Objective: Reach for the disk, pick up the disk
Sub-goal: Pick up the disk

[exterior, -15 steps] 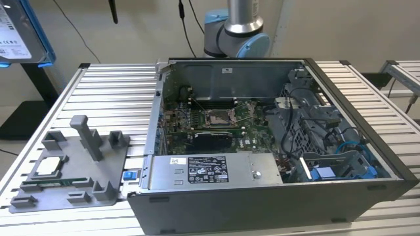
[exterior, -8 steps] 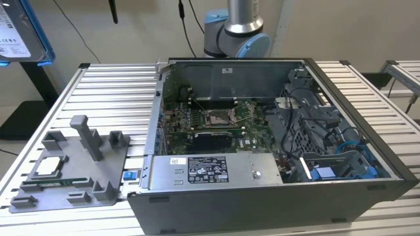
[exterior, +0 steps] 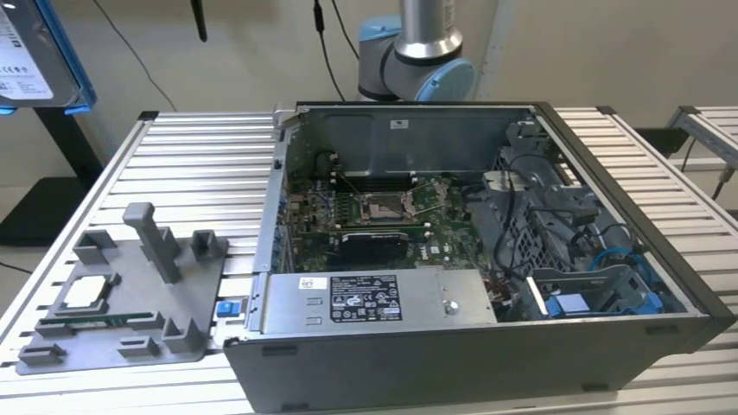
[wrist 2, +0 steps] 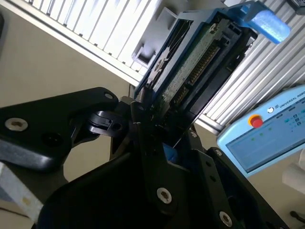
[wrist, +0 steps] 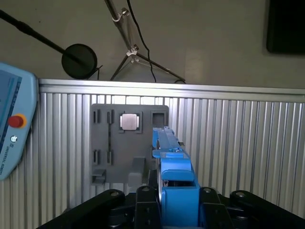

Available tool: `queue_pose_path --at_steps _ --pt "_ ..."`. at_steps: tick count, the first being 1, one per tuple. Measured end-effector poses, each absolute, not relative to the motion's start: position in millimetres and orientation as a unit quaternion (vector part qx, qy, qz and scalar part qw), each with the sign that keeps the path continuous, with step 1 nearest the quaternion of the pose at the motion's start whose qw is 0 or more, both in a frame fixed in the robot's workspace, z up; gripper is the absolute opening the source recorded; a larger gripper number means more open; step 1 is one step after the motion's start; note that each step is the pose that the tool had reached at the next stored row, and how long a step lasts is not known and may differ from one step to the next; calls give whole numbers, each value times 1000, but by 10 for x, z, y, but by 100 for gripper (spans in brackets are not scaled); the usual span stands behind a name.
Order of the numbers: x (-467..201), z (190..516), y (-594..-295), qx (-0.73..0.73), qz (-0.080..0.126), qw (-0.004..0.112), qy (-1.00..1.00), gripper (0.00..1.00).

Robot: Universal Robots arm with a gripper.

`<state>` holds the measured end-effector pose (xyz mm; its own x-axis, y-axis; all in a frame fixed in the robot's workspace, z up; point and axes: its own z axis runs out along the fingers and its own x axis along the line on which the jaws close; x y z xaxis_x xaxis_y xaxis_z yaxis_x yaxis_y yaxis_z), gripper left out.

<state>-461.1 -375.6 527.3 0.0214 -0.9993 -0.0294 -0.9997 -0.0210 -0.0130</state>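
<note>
High above the slatted table [wrist: 238,143], I see my gripper [wrist: 174,193] clamped on the disk [wrist: 167,148], carrying it edge-up and clear of the grey fixture tray [wrist: 109,143].

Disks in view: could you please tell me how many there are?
1: the disk, clamped in the gripper and held clear of the table. More may be hidden inside the case.
</note>
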Motion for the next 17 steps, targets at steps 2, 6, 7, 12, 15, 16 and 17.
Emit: queue_pose_path --at_steps 2,6,7,12,15,16,17 --pt "-4611 5278 -3756 -714 6 15 699 0" --pt "-4611 5301 -3756 -714 6 15 699 0" --pt "-4611 5308 -3756 -714 6 15 699 0" --pt "-4611 5366 -3756 -714 6 15 699 0" --pt "-4611 5398 -3756 -714 6 15 699 0" --pt "-4611 5407 -3756 -714 6 15 699 0" --pt "-4611 5414 -3756 -714 6 15 699 0"
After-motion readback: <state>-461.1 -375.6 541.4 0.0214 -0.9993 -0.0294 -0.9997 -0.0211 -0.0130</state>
